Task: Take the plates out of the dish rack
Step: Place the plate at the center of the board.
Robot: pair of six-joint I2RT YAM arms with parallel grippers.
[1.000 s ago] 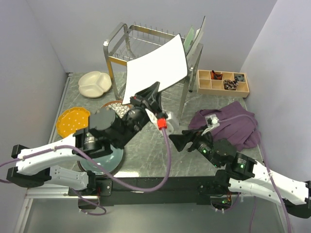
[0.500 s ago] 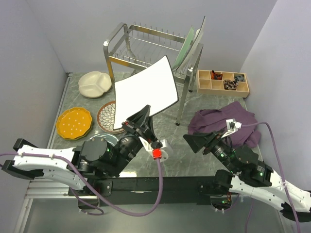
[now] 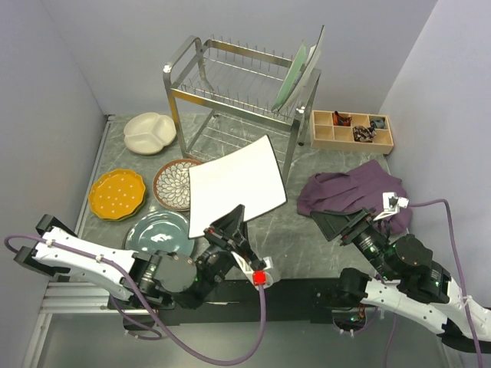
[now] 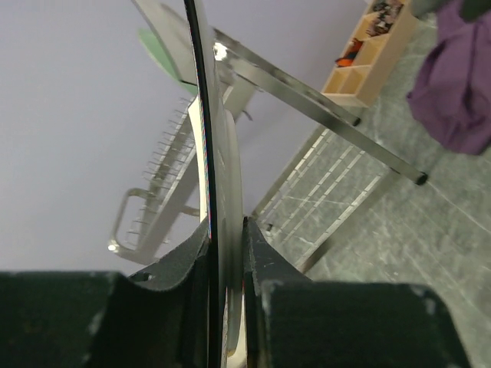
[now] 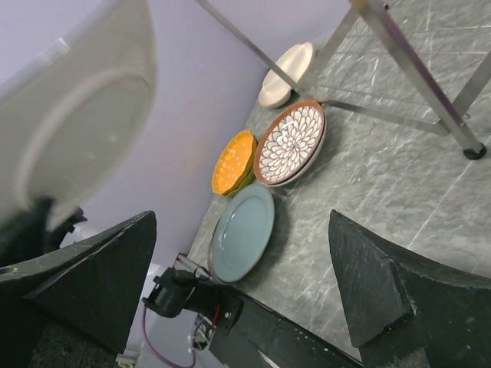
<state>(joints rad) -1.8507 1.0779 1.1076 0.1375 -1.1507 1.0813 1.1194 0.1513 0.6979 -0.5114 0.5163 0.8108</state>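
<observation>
Near table centre, left gripper [image 3: 230, 228] pinching white square plate [image 3: 236, 184] by its near rim; the plate is tilted, running toward 12 o'clock. Dish rack [image 3: 230, 84] stands beyond at 12, pale green plate [image 3: 289, 78] upright at its right end. At 9–10 o'clock, grey-blue plate [image 3: 157, 230] and brown petal plate [image 3: 175, 184] lie flat. At 3 o'clock, right gripper [image 3: 328, 224], fingers spread, beside purple cloth [image 3: 353, 192].

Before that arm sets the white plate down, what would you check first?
1. Left gripper clamped on the white plate: ok.
2. White plate clear of the rack: ok.
3. Gap between white plate and patterned plate: cannot tell.
4. Right gripper open, empty, off to the side: ok.
5. Rack emptied: not ok, two plates stand in it.
</observation>
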